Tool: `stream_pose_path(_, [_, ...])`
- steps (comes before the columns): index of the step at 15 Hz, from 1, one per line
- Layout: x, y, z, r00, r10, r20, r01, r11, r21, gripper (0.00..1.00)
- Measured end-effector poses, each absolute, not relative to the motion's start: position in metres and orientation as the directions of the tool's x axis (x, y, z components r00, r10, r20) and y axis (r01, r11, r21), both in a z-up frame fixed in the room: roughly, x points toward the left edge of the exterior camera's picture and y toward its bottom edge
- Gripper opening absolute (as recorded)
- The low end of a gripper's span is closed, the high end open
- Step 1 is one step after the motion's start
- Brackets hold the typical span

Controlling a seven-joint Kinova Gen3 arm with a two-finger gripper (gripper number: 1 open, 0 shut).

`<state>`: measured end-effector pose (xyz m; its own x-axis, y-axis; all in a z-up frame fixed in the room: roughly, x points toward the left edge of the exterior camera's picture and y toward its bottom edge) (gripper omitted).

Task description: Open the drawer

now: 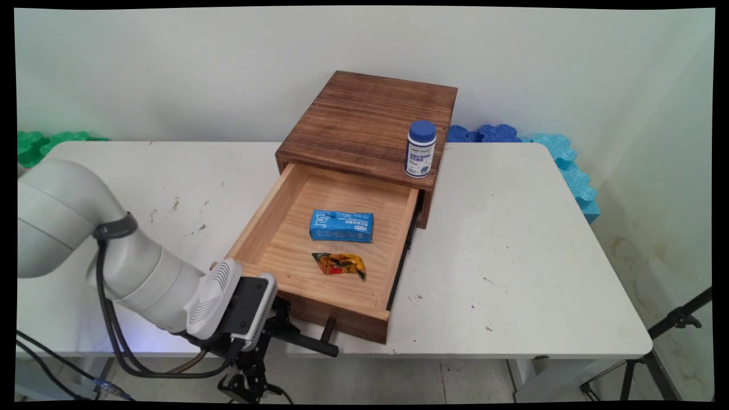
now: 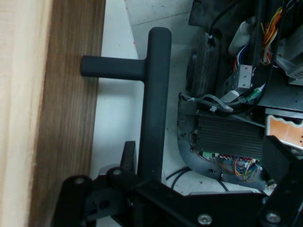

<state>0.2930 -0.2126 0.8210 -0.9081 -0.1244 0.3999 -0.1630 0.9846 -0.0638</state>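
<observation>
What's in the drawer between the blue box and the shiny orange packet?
Nothing: in the main view, only bare drawer floor shows between the blue box and the orange packet.

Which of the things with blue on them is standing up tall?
The bottle with the blue cap, standing upright on top of the wooden cabinet. The blue box lies flat inside the open drawer, beside a small packet.

Blue-capped bottle (image 1: 421, 149) atop wooden cabinet (image 1: 370, 122)
</observation>
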Motion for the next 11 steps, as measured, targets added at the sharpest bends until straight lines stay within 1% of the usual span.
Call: stream_pose_path(11, [0.303,-0.211,0.833,-0.908,-0.067,0.414,-0.13,0.983,-0.126,1.0])
